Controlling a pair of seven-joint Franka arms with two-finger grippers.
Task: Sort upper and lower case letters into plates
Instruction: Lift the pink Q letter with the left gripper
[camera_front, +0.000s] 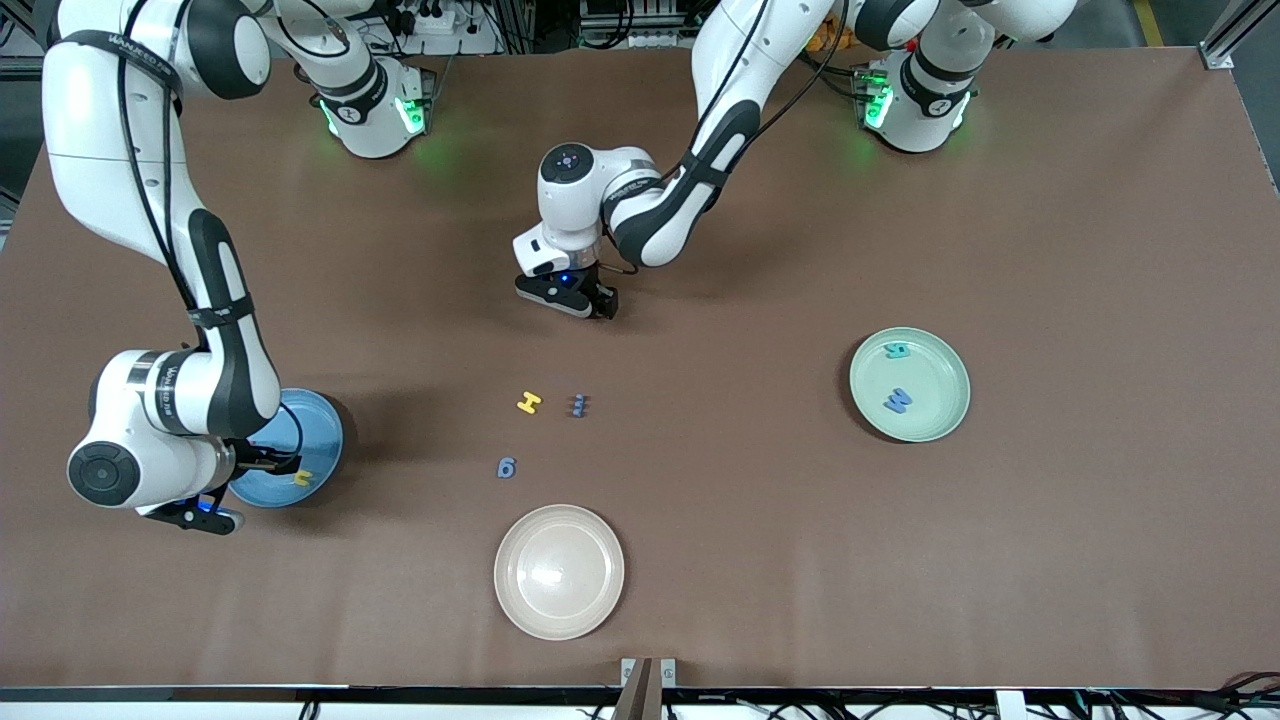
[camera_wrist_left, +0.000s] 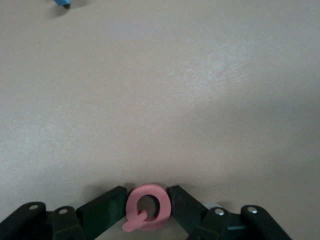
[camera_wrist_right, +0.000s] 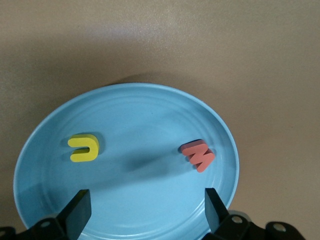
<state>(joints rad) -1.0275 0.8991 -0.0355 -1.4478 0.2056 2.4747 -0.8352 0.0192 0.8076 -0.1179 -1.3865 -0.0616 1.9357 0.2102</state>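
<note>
My left gripper (camera_front: 598, 300) hangs over the bare middle of the table, shut on a pink letter Q (camera_wrist_left: 147, 208) pinched between its fingers (camera_wrist_left: 102, 210). Over the blue plate (camera_front: 325, 440) at the right arm's end, my right gripper (camera_wrist_right: 146, 206) stands open with nothing between its fingers. That blue plate (camera_wrist_right: 150, 120) holds a yellow letter (camera_wrist_right: 85, 148) and a red letter (camera_wrist_right: 198, 155). The mint green plate (camera_front: 945, 410) on the right in the front view holds a teal letter (camera_front: 897, 350) and a blue letter (camera_front: 898, 401). Loose on the table lie a yellow H (camera_front: 528, 402), a small blue letter (camera_front: 578, 405) and a blue letter (camera_front: 506, 467).
A beige plate (camera_front: 559, 571) sits near the table's front edge, nearer the camera than the loose letters. The robots' bases (camera_front: 375, 115) stand along the table's back edge.
</note>
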